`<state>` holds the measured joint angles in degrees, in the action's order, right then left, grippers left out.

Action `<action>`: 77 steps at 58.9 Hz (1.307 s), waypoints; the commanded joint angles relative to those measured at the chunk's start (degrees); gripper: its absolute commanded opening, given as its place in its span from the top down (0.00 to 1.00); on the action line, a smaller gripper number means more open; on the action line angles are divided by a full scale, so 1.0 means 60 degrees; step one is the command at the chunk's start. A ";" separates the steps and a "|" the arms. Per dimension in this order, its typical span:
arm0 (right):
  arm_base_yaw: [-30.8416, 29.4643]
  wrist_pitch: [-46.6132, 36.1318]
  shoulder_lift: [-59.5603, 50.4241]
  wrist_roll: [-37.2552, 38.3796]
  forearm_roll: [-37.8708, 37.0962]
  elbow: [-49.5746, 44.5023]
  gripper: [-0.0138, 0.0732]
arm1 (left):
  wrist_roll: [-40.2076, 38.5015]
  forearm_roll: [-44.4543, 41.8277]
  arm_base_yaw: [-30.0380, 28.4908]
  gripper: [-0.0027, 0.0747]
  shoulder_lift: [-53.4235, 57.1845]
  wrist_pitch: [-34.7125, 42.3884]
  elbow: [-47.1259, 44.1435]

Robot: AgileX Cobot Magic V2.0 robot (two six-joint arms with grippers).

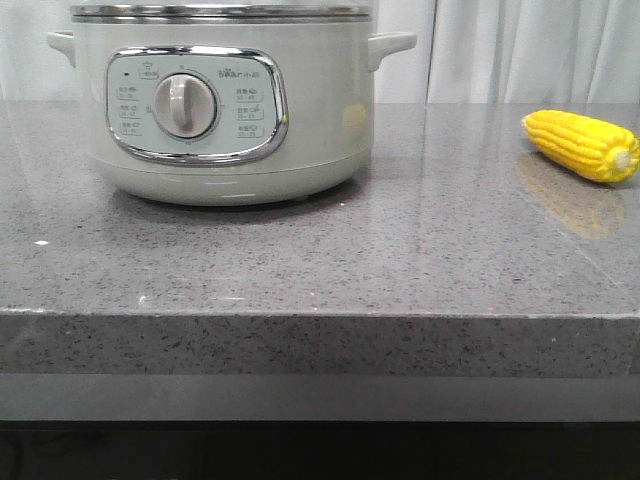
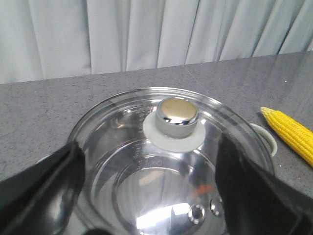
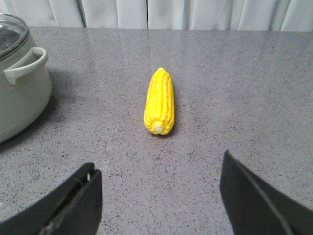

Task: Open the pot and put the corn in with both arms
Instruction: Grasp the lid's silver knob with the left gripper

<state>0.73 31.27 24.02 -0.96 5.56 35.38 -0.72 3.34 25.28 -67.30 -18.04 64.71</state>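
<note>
The pale grey-green pot stands on the counter at the left, its dial facing me, its metal-rimmed lid on. In the left wrist view the glass lid with its chrome knob lies below my left gripper, which is open and hovers over the lid, short of the knob. The yellow corn lies on the counter at the right. In the right wrist view the corn lies stub end toward my right gripper, which is open and empty, a short way back from it. Neither gripper shows in the front view.
The grey speckled counter has its front edge close to the camera. White curtains hang behind. The pot's side handle shows in the right wrist view, left of the corn.
</note>
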 commanded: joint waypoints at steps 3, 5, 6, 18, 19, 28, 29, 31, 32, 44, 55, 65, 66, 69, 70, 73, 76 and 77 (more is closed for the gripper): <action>-0.0051 -0.0678 0.0161 -0.0025 0.0026 0.0322 0.23 | 0.0033 0.0048 0.0313 0.26 -0.0726 0.0868 0.1102; -0.0051 -0.0678 0.0161 -0.0025 0.0026 0.0322 0.23 | 0.0033 0.0048 0.0374 0.26 -0.0997 0.0866 0.1334; -0.0051 -0.0678 0.0161 -0.0025 0.0026 0.0322 0.23 | 0.0033 0.0048 0.0374 0.26 -0.1154 0.0866 0.1425; -0.0051 -0.0678 0.0161 -0.0025 0.0026 0.0322 0.23 | 0.0033 0.0453 0.0374 0.26 -0.2501 0.0866 0.2704; -0.0051 -0.0678 0.0161 -0.0025 0.0026 0.0322 0.23 | 0.0033 0.0472 0.0374 0.26 -0.2594 0.0880 0.2772; -0.0051 -0.0678 0.0161 -0.0025 0.0026 0.0322 0.23 | 0.0033 0.0496 0.0374 0.26 -0.3202 0.1023 0.3273; -0.0051 -0.0678 0.0161 -0.0025 0.0026 0.0322 0.23 | 0.0033 0.0496 0.0374 0.26 -0.3241 0.1063 0.3299; -0.0051 -0.0678 0.0161 -0.0025 0.0026 0.0322 0.23 | 0.0033 0.0496 0.0374 0.26 -0.3370 0.1172 0.3332; -0.0051 -0.0678 0.0161 -0.0025 0.0026 0.0322 0.23 | 0.0033 0.0513 0.0374 0.26 -0.3391 0.1249 0.3332; -0.0051 -0.0678 0.0161 -0.0025 0.0026 0.0322 0.23 | 0.0033 0.0709 0.0374 0.26 -0.3836 0.1443 0.3332; -0.0051 -0.0678 0.0161 -0.0025 0.0026 0.0322 0.23 | 0.0033 0.0709 0.0374 0.26 -0.4173 0.1514 0.3332; -0.0051 -0.0670 0.0161 -0.0025 0.0026 0.0322 0.23 | 0.0033 0.0709 0.0374 0.26 -0.4244 0.1462 0.3332; -0.0051 -0.0670 0.0161 -0.0025 0.0026 0.0322 0.23 | 0.0033 0.0709 0.0374 0.26 -0.4244 0.1465 0.3332; -0.0051 -0.0670 0.0161 -0.0025 0.0026 0.0322 0.23 | 0.0033 0.0709 0.0374 0.28 -0.4244 0.1445 0.3332; -0.0051 -0.0670 0.0161 -0.0025 0.0026 0.0322 0.23 | 0.0033 0.0709 0.0374 0.29 -0.4244 0.1400 0.3332; -0.0051 -0.0670 0.0161 -0.0025 0.0026 0.0322 0.23 | 0.0033 0.0709 0.0374 0.34 -0.4244 0.1325 0.3332; -0.0051 -0.0670 0.0161 -0.0025 0.0026 0.0322 0.23 | 0.0033 0.0709 0.0374 0.40 -0.4244 0.1254 0.3332; -0.0051 -0.0670 0.0161 -0.0025 0.0026 0.0322 0.23 | 0.0033 0.0709 0.0374 0.41 -0.4244 0.1223 0.3332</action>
<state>0.73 31.27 24.02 -0.96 5.56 35.38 -0.63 6.93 27.18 -95.40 -13.67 82.71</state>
